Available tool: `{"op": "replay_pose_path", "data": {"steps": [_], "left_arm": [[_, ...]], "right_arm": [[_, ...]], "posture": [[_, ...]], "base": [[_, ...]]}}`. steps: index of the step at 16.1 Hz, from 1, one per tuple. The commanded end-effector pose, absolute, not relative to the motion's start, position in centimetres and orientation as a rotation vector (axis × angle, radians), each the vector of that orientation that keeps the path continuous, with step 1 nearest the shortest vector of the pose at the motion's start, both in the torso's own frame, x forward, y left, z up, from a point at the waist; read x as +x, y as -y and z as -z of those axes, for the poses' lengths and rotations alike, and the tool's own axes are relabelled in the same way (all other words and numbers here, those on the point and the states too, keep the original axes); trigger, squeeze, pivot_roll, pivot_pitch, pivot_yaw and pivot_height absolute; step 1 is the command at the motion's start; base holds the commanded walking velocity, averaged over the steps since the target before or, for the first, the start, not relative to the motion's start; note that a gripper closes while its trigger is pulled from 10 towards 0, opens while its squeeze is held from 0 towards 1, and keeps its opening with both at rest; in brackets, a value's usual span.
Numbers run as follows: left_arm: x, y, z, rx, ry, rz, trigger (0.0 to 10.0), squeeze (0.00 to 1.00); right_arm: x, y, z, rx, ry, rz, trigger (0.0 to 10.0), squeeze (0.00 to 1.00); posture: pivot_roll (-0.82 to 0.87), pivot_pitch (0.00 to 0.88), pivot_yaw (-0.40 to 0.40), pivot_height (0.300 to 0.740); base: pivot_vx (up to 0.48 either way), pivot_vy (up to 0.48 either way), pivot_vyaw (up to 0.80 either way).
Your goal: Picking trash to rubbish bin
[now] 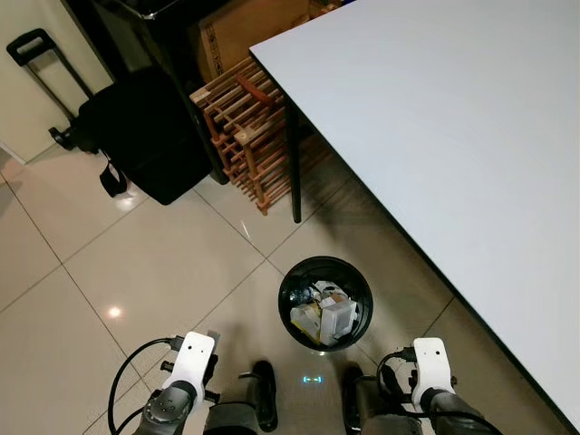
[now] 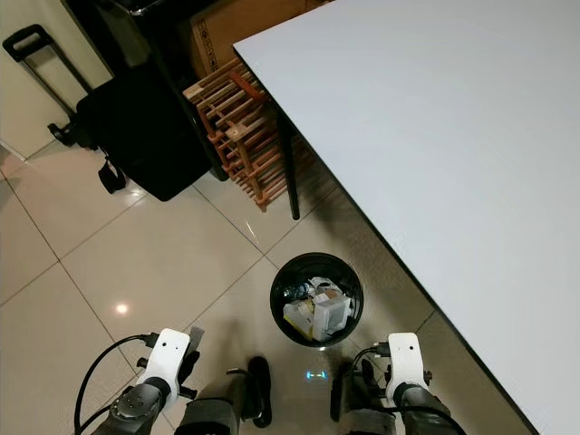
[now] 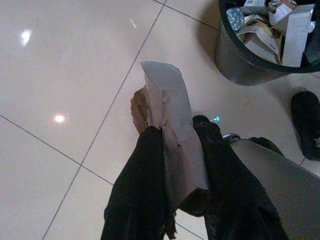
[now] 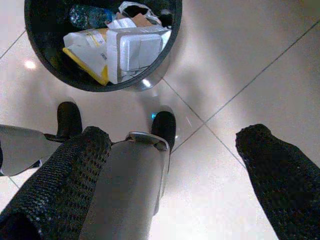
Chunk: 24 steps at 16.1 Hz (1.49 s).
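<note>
A round black rubbish bin (image 1: 325,303) stands on the tiled floor just ahead of me, beside the table's edge. It holds a white carton (image 4: 135,52), a yellow and white packet (image 4: 90,55) and a plastic bottle (image 4: 87,15). My left gripper (image 3: 175,132) hangs low at my left side, shut on a torn piece of grey-white cardboard (image 3: 170,115) with a brown ragged edge. The bin (image 3: 250,65) lies a short way beyond it. My right gripper (image 4: 175,135) hangs at my right side, open with nothing between its fingers, and the bin's rim (image 4: 165,47) is close ahead of it.
A large white table (image 1: 453,118) covers the right half, its black leg (image 1: 294,163) behind the bin. A wooden rack (image 1: 254,136), a black suitcase (image 1: 145,131) and a cardboard box (image 1: 245,32) stand at the back left. Bare beige tiles (image 1: 136,272) spread to the left.
</note>
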State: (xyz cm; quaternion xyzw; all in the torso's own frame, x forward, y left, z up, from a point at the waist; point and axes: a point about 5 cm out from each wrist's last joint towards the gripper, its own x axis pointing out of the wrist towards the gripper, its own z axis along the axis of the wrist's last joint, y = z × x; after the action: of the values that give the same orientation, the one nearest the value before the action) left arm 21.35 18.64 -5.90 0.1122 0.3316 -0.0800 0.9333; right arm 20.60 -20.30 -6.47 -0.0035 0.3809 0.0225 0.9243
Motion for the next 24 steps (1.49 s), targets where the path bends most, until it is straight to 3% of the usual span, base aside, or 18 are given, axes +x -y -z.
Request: {"op": "replay_pose_path", "data": {"steps": [1,5,11,15,24], "left_arm": [[20.5,-18.6,6.5,0.227,-0.726,0.176,10.0,0.0],[22.1,-17.2,5.7,0.258,-0.683,0.256,10.0,0.0],[27.6,-13.3,1.8,0.278,-0.527,0.451,10.0,0.0],[28.9,-10.9,0.4,0.269,-0.471,0.574,10.0,0.0],[29.9,-8.4,-1.1,0.303,-0.417,0.7,10.0,0.0]], "right_arm": [[19.3,20.2,7.3,0.002,-0.83,-0.04,10.0,0.0],[19.4,20.3,7.1,-0.015,-0.81,-0.026,10.0,0.0],[22.6,21.9,4.0,-0.036,-0.599,0.026,10.0,0.0],[23.5,23.5,2.5,-0.064,-0.525,0.105,10.0,0.0],[22.0,23.5,1.3,-0.06,-0.48,0.105,10.0,0.0]], "posture": [[0.07,0.345,0.088,0.74],[0.05,0.394,0.087,0.74],[-0.01,0.468,0.094,0.74],[-0.05,0.489,0.099,0.74],[-0.1,0.556,0.091,0.74]], "base": [[0.0,0.0,0.0],[0.0,0.0,0.0],[0.0,0.0,0.0],[0.0,0.0,0.0],[0.0,0.0,0.0]]}}
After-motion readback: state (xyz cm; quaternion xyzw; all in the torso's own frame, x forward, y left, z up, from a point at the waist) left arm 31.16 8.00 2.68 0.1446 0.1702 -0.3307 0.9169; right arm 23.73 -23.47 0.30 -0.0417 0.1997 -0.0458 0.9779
